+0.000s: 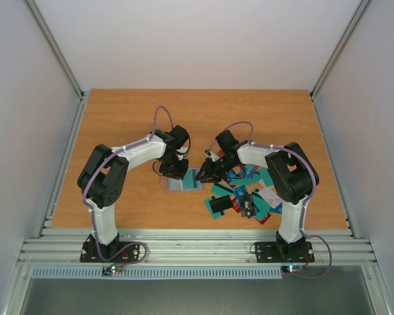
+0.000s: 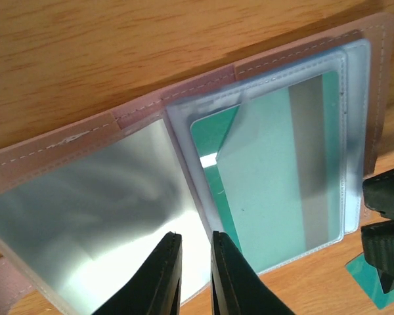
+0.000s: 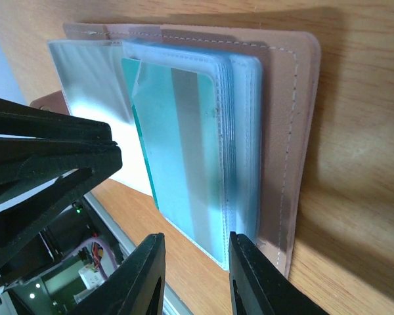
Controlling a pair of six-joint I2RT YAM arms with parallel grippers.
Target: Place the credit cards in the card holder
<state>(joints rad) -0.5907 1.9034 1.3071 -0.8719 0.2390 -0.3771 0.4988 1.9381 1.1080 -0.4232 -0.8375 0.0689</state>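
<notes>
The card holder (image 1: 184,181) lies open on the table between my two grippers, its tan cover (image 2: 138,111) down and its clear sleeves facing up. One teal credit card (image 2: 269,184) with a grey stripe sits inside a sleeve (image 3: 184,144). More credit cards (image 1: 246,195), mostly teal, lie scattered in front of the right arm. My left gripper (image 2: 196,236) stands over the left clear sleeve near the spine, jaws a narrow gap apart with nothing between them. My right gripper (image 3: 196,239) is mostly shut at the sleeve stack's near edge, with the sleeves' edge between its fingers.
The left gripper's black fingers (image 3: 52,151) fill the left side of the right wrist view, close to the holder. The right gripper's fingers (image 2: 384,216) show at the right edge of the left wrist view, above a loose teal card (image 2: 368,282). Grey walls enclose the wooden table (image 1: 197,111).
</notes>
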